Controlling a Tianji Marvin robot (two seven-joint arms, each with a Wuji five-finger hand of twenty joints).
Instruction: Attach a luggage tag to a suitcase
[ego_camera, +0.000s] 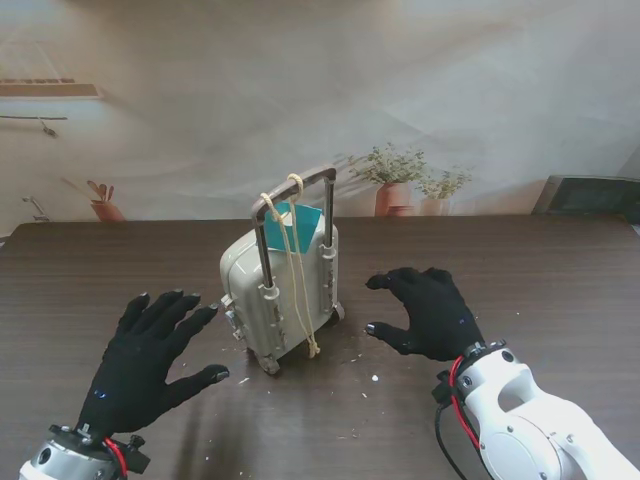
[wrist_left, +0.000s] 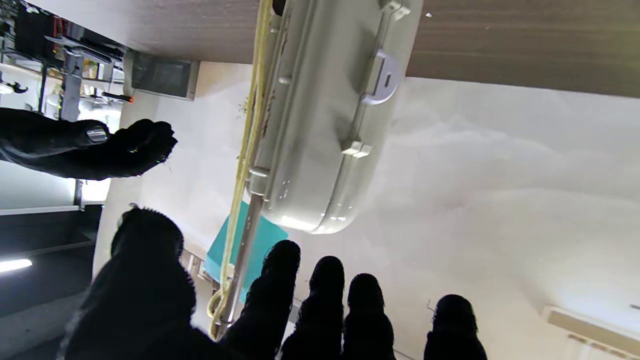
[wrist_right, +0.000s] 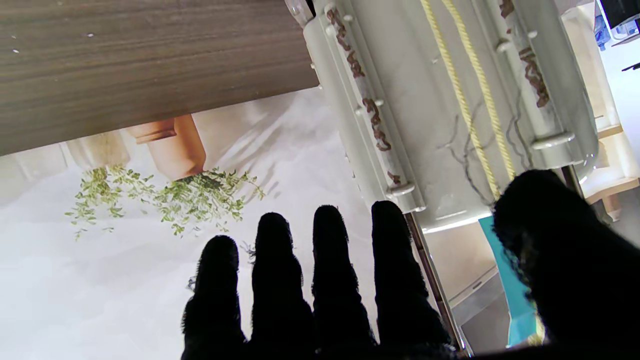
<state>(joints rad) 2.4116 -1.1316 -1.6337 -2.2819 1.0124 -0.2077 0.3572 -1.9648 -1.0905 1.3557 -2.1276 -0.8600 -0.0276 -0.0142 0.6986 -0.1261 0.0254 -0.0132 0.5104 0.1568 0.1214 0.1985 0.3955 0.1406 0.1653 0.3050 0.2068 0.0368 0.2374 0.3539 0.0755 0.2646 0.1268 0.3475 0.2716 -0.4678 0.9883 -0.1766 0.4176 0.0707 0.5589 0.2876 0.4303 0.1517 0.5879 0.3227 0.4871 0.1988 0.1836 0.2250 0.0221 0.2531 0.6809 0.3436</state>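
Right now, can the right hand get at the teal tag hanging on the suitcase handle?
Probably yes. The right hand is open beside the suitcase, and nothing stands between it and the teal tag at the handle.

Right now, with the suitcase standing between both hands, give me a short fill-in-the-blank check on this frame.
1. The suitcase stands ____ on the table, its handle extended.
2. The tag hanging at the handle is ____ in colour.
3. A yellow cord is looped over the ____ and hangs down the case.
4. The left hand and right hand both hold ____, fingers spread either side of the case.

Missing words: upright; teal; handle; nothing
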